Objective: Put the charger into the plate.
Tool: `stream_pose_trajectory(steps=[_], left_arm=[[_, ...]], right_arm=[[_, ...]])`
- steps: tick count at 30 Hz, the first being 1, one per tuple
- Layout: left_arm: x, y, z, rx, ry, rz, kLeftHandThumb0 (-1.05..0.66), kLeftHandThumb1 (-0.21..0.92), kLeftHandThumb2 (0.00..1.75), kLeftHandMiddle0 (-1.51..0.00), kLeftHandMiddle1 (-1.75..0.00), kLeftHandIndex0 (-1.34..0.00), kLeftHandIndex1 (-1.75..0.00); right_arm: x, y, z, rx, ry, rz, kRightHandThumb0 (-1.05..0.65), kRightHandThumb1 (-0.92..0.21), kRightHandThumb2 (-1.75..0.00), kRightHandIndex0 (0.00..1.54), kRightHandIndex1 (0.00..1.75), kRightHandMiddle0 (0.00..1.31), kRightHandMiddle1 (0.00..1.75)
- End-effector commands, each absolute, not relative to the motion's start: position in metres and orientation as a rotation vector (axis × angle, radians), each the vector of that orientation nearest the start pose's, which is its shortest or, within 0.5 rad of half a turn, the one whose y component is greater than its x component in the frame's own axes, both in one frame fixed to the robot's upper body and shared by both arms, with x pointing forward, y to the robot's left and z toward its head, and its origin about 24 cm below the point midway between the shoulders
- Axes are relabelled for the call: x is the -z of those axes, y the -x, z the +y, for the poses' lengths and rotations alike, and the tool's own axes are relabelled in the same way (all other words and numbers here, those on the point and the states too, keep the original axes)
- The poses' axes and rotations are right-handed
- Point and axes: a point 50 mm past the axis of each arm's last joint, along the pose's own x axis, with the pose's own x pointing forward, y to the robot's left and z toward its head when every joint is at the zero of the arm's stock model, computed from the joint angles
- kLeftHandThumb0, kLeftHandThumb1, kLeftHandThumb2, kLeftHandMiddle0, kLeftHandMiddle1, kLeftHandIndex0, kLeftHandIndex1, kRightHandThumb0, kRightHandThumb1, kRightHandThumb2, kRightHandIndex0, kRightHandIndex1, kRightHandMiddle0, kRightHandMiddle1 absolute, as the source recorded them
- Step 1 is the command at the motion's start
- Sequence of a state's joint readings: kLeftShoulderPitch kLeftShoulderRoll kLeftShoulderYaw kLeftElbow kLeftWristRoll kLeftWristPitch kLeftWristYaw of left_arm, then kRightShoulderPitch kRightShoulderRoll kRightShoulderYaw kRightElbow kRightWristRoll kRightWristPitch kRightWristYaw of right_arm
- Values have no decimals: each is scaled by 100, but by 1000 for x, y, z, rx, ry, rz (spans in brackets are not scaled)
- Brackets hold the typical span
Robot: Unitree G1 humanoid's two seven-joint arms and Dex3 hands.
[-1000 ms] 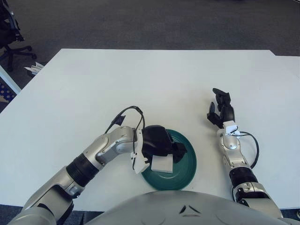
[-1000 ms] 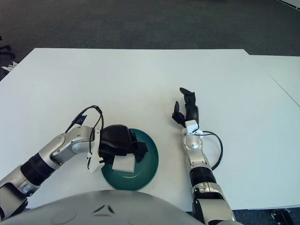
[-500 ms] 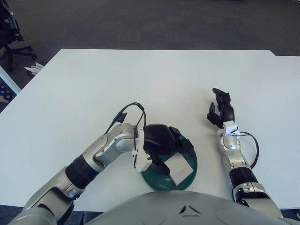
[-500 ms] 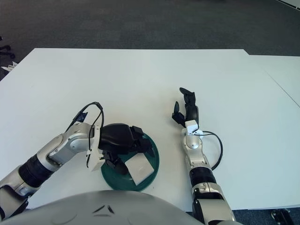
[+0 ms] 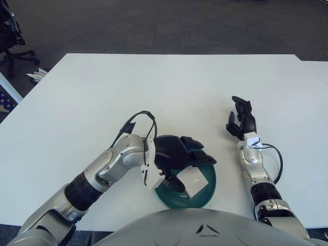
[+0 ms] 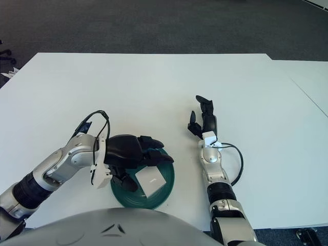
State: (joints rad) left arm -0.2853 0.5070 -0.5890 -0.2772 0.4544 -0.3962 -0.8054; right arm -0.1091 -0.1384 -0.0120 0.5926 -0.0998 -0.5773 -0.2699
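A white square charger (image 5: 194, 181) lies inside the dark green plate (image 5: 206, 192) near the table's front edge; it also shows in the right eye view (image 6: 150, 180). My left hand (image 5: 180, 155) hovers over the plate's left half with its fingers spread and holds nothing; the charger lies free just below the fingertips. My right hand (image 5: 241, 119) rests on the table to the right of the plate, fingers relaxed and empty.
The white table (image 5: 169, 92) extends far back and to both sides. A black cable loops off my left wrist (image 5: 137, 122) and another off my right forearm (image 5: 277, 159). An office chair (image 5: 10, 36) stands on the floor at far left.
My left hand opened and let go of the charger, which now lies in the plate. The fingers lifted and spread. My right hand has not moved.
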Motion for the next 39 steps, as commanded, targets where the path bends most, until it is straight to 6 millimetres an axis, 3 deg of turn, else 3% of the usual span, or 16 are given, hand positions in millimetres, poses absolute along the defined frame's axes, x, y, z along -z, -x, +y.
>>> stream_pose_trajectory(steps=[1,5,9,15,19,21,25,29,31,37,39], left_arm=[[-106,-232,52,1434,-1240,-518,-105,92,89,0,0,-3,-2],[-91,-253,46,1407,-1234,-454,-105,92,84,0,0,-3,-3],[-87,-259,48,1358,-1221,-466,-105,92,82,0,0,-2,-3],[-67,-265,71,1068,-901,-399,-105,92,73,0,0,-1,-3],[-69,-256,104,888,-644,-339,-105,92,67,0,0,-1,-3],[-53,-247,115,776,-479,-269,-105,92,67,0,0,-1,-3],[-31,-236,106,480,22,-166,-105,92,71,0,0,0,-3],[-7,-211,98,187,497,-36,-105,92,81,0,0,0,-4],[-2,-207,99,104,580,-6,-105,92,85,0,0,-1,-4],[7,-200,103,-1,605,26,-105,92,95,0,0,-7,-9],[10,-198,108,-14,614,30,-105,92,98,-1,0,-12,-22]], right_arm=[[68,-197,-179,195,217,169,-67,-92,-87,41,2,0,83],[61,-193,-174,176,203,150,-63,-92,-85,44,3,0,83],[62,-192,-172,163,184,164,-60,-92,-84,45,3,0,83],[66,-189,-171,170,139,180,-60,-92,-82,44,2,0,80],[65,-189,-171,196,142,158,-61,-92,-80,45,3,0,81],[65,-189,-171,201,147,148,-62,-92,-80,45,3,0,81],[64,-189,-172,194,159,137,-64,-92,-80,44,2,0,81],[65,-189,-174,180,178,143,-66,-92,-81,43,1,0,79],[65,-189,-174,178,183,145,-67,-92,-82,42,1,0,78],[66,-188,-177,174,188,154,-67,-92,-81,41,0,0,78],[66,-188,-177,170,186,153,-68,-92,-80,41,0,0,79]])
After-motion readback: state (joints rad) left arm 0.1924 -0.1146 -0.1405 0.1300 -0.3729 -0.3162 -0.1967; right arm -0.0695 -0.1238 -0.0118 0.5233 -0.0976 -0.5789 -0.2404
